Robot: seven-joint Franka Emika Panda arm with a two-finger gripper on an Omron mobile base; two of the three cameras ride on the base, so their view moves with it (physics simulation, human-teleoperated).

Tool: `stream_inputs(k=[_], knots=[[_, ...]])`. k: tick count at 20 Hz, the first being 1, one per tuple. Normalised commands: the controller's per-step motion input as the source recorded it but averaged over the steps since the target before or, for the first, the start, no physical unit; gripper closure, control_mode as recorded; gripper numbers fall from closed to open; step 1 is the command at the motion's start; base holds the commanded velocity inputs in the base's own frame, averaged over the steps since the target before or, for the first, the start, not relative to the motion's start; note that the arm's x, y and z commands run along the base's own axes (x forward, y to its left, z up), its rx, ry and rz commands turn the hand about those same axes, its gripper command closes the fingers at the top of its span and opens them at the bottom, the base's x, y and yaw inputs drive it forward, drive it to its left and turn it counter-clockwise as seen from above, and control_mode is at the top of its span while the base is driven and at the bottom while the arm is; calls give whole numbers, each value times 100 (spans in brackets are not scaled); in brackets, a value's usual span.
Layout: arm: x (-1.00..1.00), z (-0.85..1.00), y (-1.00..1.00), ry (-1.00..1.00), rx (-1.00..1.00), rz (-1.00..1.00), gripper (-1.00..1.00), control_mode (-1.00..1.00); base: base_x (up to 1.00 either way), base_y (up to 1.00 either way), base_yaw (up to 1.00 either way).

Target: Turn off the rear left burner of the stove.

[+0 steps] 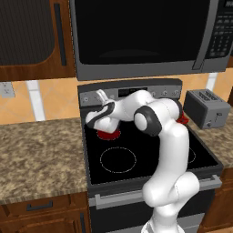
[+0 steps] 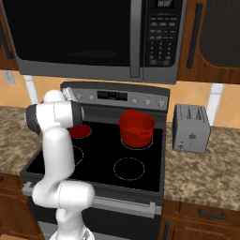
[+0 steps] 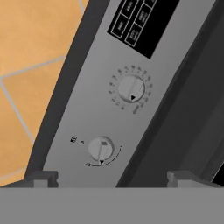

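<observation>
The stove (image 1: 150, 169) has a black glass top and a grey back panel (image 3: 87, 100) with knobs. Its rear left burner (image 2: 80, 131) glows solid red; in the left base view the rear left burner (image 1: 109, 134) is partly hidden under my forearm. My gripper (image 1: 101, 96) points at the left end of the back panel, also seen from the right (image 2: 68, 93). In the hand view the gripper (image 3: 113, 179) is open, fingertips (image 3: 43, 178) wide apart. A small knob (image 3: 101, 148) sits just beyond them, and a larger dial (image 3: 131, 89) lies further along. Nothing is held.
A red pot (image 2: 137, 128) stands on the rear right burner. A microwave (image 1: 145, 36) hangs low over the stove. A toaster (image 2: 190, 127) sits on the right counter. An empty white-outlined ring (image 1: 118, 160) marks the front left zone. A dark display (image 3: 142, 19) is on the panel.
</observation>
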Motion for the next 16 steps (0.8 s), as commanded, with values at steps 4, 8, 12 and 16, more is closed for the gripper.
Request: stream_inputs(k=[4,8,12,16], knots=[[22,0,18,2,0,0,-100,-100,0,0,0],[25,-14,28,1,0,0,-100,-100,0,0,0],[19,-10,5,0,0,0,-100,-100,0,0,0],[35,-5,0,0,1,0,-100,-100,0,0,0]])
